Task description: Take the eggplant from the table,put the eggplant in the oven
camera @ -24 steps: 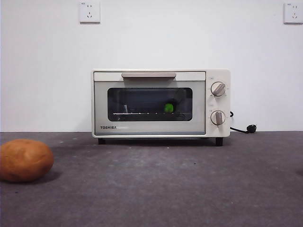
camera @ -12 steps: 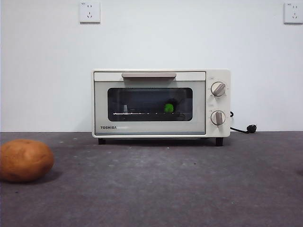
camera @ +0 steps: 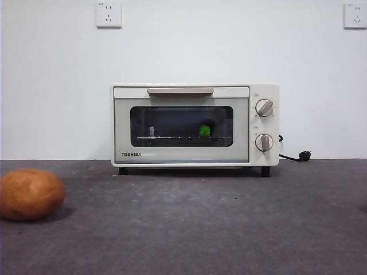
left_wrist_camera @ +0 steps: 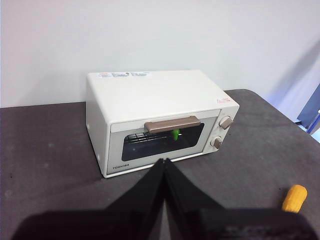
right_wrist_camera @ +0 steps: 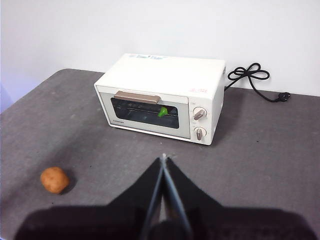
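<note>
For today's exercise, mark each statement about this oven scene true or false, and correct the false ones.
1. The oven door is shut. True.
2. The eggplant lies on the table. False: its green stem cap shows behind the oven's glass, on the wire rack.
3. The potato sits inside the oven. False: it rests on the table, apart from the oven.
4. The left gripper and the right gripper both have their jaws closed, holding nothing. True.
5. The power cord lies unplugged on the table. True.
</note>
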`<state>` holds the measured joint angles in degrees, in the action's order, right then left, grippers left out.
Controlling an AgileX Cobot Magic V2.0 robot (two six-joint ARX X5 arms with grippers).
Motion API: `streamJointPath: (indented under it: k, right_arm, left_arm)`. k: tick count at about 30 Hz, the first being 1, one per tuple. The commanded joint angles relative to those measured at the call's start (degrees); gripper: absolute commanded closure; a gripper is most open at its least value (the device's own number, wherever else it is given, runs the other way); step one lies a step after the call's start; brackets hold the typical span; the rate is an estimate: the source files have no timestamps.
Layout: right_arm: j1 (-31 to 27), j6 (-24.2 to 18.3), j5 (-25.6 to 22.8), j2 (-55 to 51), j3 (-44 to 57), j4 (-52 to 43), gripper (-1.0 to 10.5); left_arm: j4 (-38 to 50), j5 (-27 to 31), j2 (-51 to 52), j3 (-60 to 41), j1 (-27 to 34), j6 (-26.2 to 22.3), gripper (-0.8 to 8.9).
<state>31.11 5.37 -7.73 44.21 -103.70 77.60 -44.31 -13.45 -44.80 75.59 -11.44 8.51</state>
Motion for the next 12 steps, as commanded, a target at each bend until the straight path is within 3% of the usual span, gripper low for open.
streamJointPath:
  k: [1,12]
  right_arm:
    - [0.07,0.59,-0.22,-0.07,0.37,1.25,9.5]
    - [0.07,0.59,-0.22,-0.07,0.39,1.25,9.5]
  left_arm:
    - [0.83,0.00,0.44,-0.04,-0.17,-0.83,8.18]
    - [1.07,-0.02,-0.11,-0.04,-0.17,-0.79,8.18]
